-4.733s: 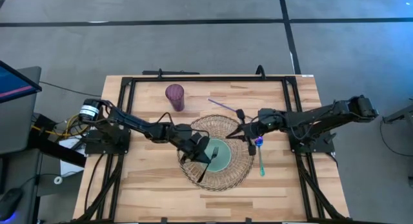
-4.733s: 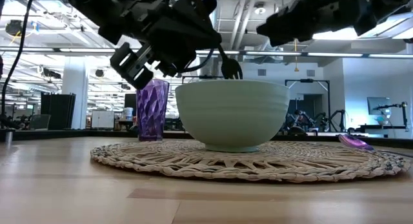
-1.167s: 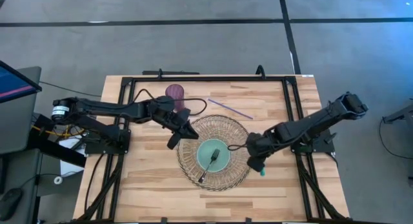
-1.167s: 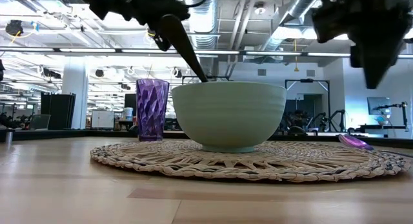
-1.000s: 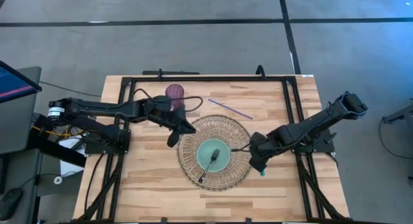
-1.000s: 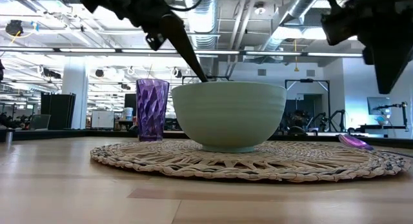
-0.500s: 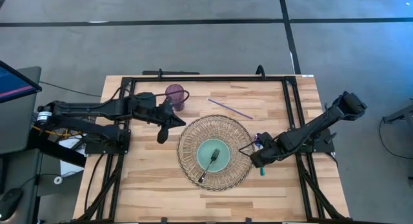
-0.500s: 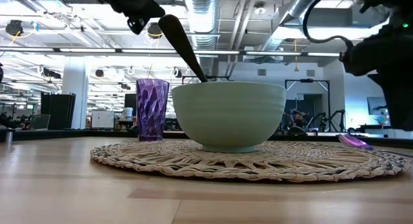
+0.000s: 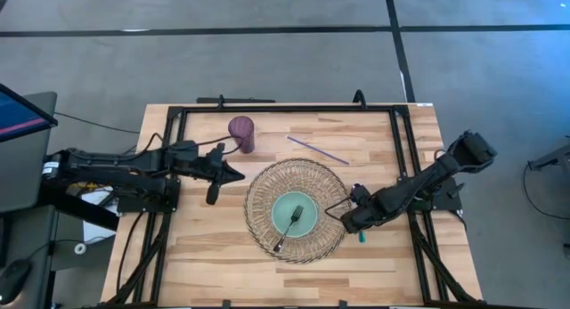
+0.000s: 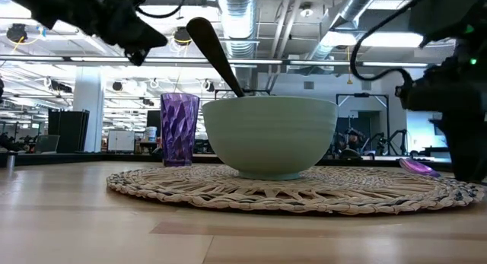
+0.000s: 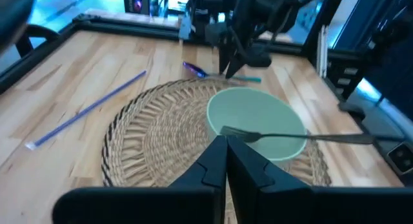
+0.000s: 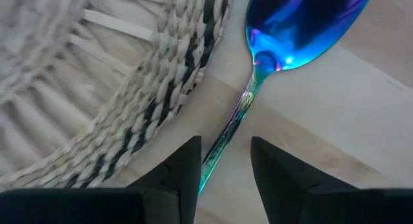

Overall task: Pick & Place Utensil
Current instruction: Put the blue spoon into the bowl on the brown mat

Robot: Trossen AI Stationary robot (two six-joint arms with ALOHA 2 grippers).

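A black fork stands slanted in the pale green bowl. Its tines lie inside and its handle leans on the rim, over the woven mat. An iridescent blue spoon lies on the table at the mat's right edge. My right gripper is open low over it, one finger on each side of its handle. My left gripper is shut and holds nothing. It hovers left of the mat, pointing toward the bowl. My right gripper comes at the spoon from above, its fingers standing across the handle just below the spoon's bowl. The spoon lies flat on the table. Whether a finger touches the handle, I cannot tell.
A purple cup stands at the back, left of centre. A thin purple straw lies behind the mat. A black frame runs along the table's edges. Bare wood lies near the front edge.
My left gripper has drawn back from the bowl toward the table's left edge, holding nothing. My right gripper has gone down toward the spoon at the mat's right edge. The fork has been let go and now leans in the bowl.
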